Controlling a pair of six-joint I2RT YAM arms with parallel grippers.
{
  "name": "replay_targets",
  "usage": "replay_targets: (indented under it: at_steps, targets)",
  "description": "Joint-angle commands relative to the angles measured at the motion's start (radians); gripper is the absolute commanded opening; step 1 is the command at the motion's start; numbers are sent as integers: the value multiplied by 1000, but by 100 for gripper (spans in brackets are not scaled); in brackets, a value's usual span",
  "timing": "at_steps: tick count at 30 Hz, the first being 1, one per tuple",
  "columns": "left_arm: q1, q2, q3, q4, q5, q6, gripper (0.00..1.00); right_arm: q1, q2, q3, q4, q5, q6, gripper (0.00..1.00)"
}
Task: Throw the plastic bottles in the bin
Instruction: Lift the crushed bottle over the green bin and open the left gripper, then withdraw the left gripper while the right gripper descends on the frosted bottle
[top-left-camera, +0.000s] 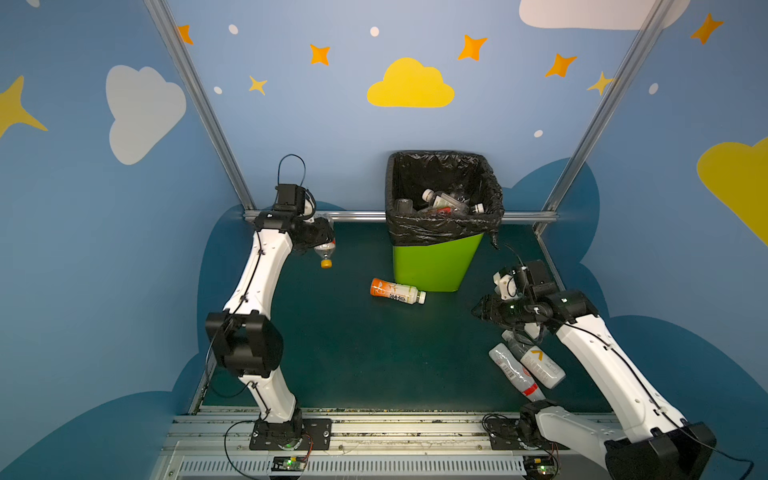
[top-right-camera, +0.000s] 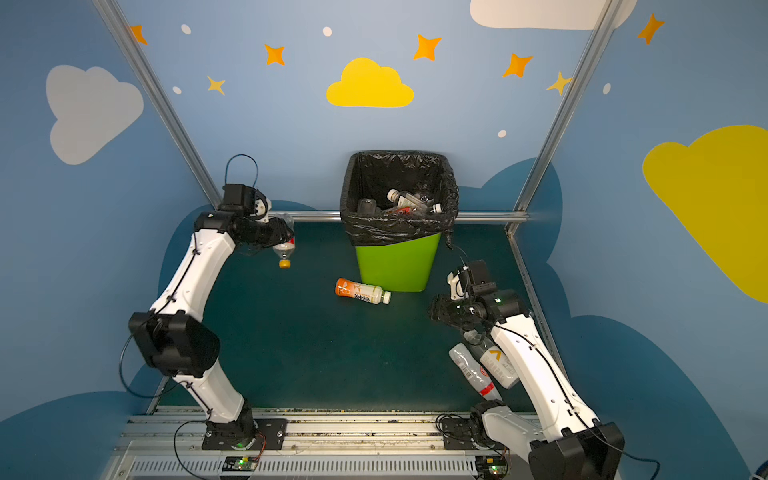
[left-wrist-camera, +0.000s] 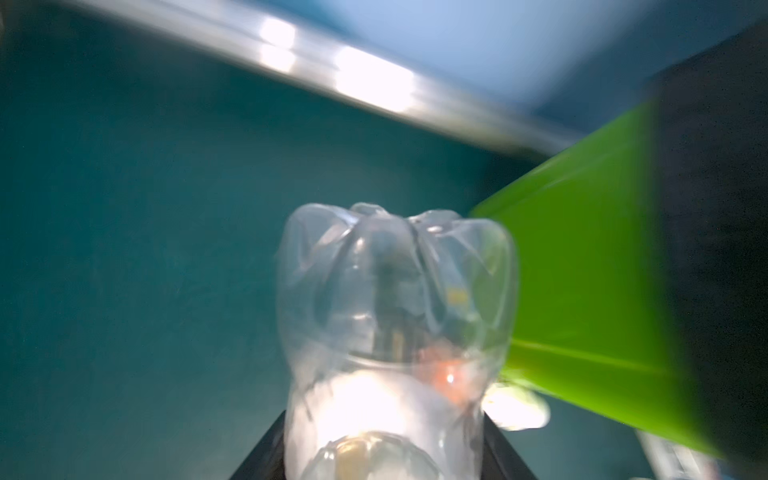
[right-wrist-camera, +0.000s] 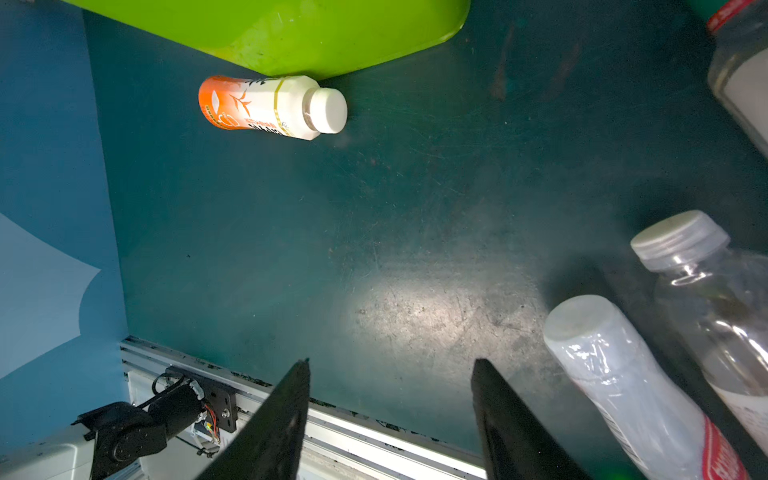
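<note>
My left gripper (top-left-camera: 320, 237) (left-wrist-camera: 384, 453) is shut on a clear plastic bottle (top-left-camera: 325, 248) (top-right-camera: 284, 248) (left-wrist-camera: 390, 299), which hangs orange cap down above the floor, left of the bin. The lime-green bin (top-left-camera: 432, 266) (top-right-camera: 395, 266) (left-wrist-camera: 582, 270) with its black liner stands at the back middle and holds several bottles (top-left-camera: 444, 201). An orange-and-white bottle (top-left-camera: 397, 291) (top-right-camera: 361, 292) (right-wrist-camera: 266, 106) lies by the bin's foot. My right gripper (top-left-camera: 478, 309) (right-wrist-camera: 391, 362) is open and empty, above bare floor. Two bottles (top-left-camera: 515, 370) (right-wrist-camera: 623, 374) lie side by side under the right arm.
An aluminium rail (top-left-camera: 357, 216) runs along the back of the dark green floor (top-left-camera: 353, 353), and another rail (top-left-camera: 374, 428) along the front. Blue walls close in the left, right and back sides. A further bottle (right-wrist-camera: 744, 75) shows at the edge of the right wrist view.
</note>
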Motion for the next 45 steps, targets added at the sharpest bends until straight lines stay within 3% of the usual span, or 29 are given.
replay_targets:
  at_steps: [1, 4, 5, 6, 9, 10, 12, 17, 21, 30, 36, 40, 45]
  targets:
    - [-109, -67, 99, 212, 88, -64, 60, 5, 24, 62, -19, -28, -52, 63]
    - [-235, 60, 322, 315, 93, -49, 62, 4, 52, 80, -18, -49, -74, 63]
    - [-265, 137, 435, 320, 86, -36, 72, 5, 58, 79, -16, -59, -78, 63]
    - [-293, 245, 598, 302, 68, -32, 99, 5, 68, 80, -15, -72, -82, 63]
    - [-320, 609, 1186, 252, 28, -92, 100, 6, 84, 83, -25, -95, -102, 62]
    - [-310, 664, 1249, 330, 50, -149, 100, 6, 85, 84, -29, -98, -108, 62]
    - [-301, 606, 1109, 427, 51, -218, 100, 6, 79, 88, -44, -103, -117, 62]
    - [-373, 357, 946, 127, -107, 43, 100, 7, 49, 86, -69, -77, -153, 64]
    - [-419, 91, 601, 33, -215, 102, 100, -2, 12, 80, -82, 16, -173, 66]
    - [-430, -402, -228, 45, -258, -65, 100, -153, 114, 124, -197, 207, -259, 68]
    - [-445, -599, -640, 180, -212, -288, 100, -156, 162, 82, -247, 204, -293, 68]
    - [-523, -643, -794, 211, -305, -340, 100, -155, 160, 70, -220, 127, -253, 69]
    - [-582, -615, -792, 173, -404, -332, 100, -135, 119, -8, -194, 64, -173, 71]
